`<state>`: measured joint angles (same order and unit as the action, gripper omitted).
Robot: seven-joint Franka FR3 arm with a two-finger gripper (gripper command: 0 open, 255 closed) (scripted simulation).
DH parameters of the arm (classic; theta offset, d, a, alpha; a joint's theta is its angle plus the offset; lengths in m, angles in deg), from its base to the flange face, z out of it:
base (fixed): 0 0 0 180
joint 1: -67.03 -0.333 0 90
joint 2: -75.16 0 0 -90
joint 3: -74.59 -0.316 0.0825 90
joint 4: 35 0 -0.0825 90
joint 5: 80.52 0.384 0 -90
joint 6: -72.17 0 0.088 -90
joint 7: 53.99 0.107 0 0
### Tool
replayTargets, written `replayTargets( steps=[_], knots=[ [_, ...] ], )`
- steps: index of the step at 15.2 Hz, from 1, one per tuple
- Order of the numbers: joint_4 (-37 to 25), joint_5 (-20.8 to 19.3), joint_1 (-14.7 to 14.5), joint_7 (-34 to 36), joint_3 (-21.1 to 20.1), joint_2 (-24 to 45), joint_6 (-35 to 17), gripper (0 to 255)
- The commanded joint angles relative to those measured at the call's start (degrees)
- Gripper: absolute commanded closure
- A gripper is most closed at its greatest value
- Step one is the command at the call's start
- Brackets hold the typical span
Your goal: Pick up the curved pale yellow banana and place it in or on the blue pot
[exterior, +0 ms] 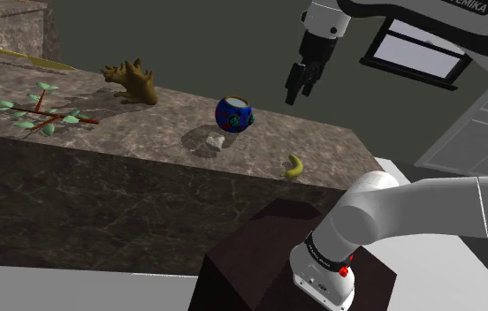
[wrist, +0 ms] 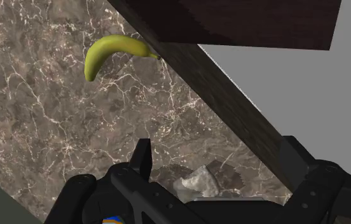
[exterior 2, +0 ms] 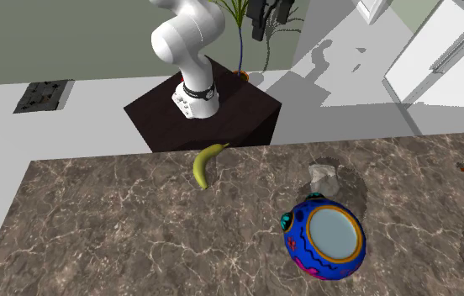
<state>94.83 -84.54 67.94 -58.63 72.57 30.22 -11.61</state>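
A curved yellow-green banana (exterior: 295, 165) (exterior 2: 206, 162) (wrist: 110, 52) lies on the marble counter (exterior: 145, 132), close to the edge nearest the stand. The blue pot (exterior: 233, 112) (exterior 2: 327, 235), round with coloured patterns, stands farther in on the counter with its pale mouth facing up. My gripper (exterior: 300, 86) (wrist: 219, 159) hangs high in the air above the counter, roughly between pot and banana, touching neither. Its fingers (wrist: 142, 156) stand apart with nothing between them.
A small grey stone (exterior: 215, 141) (exterior 2: 324, 177) (wrist: 196, 181) lies right beside the pot. A brown spiky figure (exterior: 132, 82) and a leafy twig (exterior: 43, 112) sit toward the shoulder view's left. The dark stand (exterior 2: 205, 113) abuts the counter edge by the banana.
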Motion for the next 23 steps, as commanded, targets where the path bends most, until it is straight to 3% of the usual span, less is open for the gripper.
replayTargets(
  steps=[1, 12, 23],
  knots=[
    [0.0, 0.0, 0.0, 0.0, 0.0, 0.0, 0.0, 0],
    [14.4, -5.7, 5.0, -4.3, 9.4, 2.5, -15.1, 0],
    [21.8, -11.4, 10.7, -8.7, 19.9, 14.5, -32.9, 0]
  ],
)
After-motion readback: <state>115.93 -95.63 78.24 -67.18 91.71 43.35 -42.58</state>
